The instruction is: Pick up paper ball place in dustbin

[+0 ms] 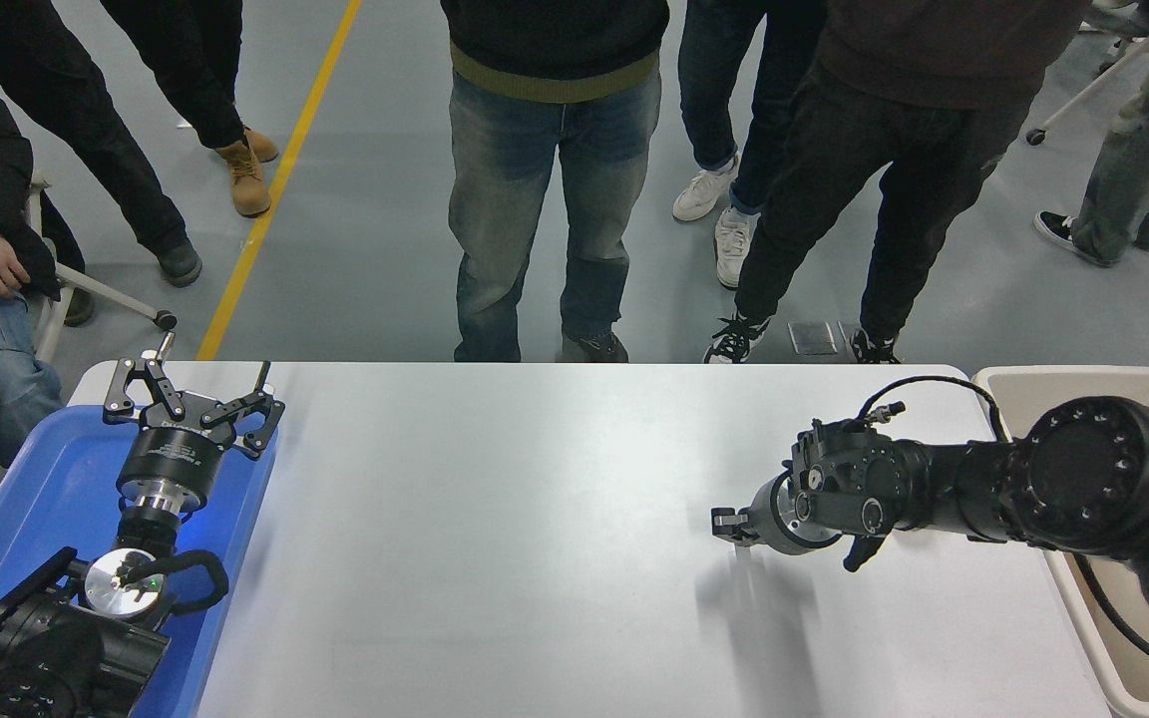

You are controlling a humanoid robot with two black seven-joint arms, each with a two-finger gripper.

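Observation:
No paper ball shows anywhere in the head view, neither on the table nor in a gripper. The beige dustbin (1083, 379) stands off the table's right edge, largely covered by my right arm. My right gripper (734, 526) hangs a little above the white table (495, 519) at the right, pointing left, and casts a shadow under itself. It is seen side-on, and nothing shows in it. My left gripper (193, 404) is parked at the lower left over the blue tray (46, 499), open and empty.
Several people stand along the table's far edge, their legs and shoes close to it. One person sits at the far left with a hand on the knee. A yellow floor line runs behind the table.

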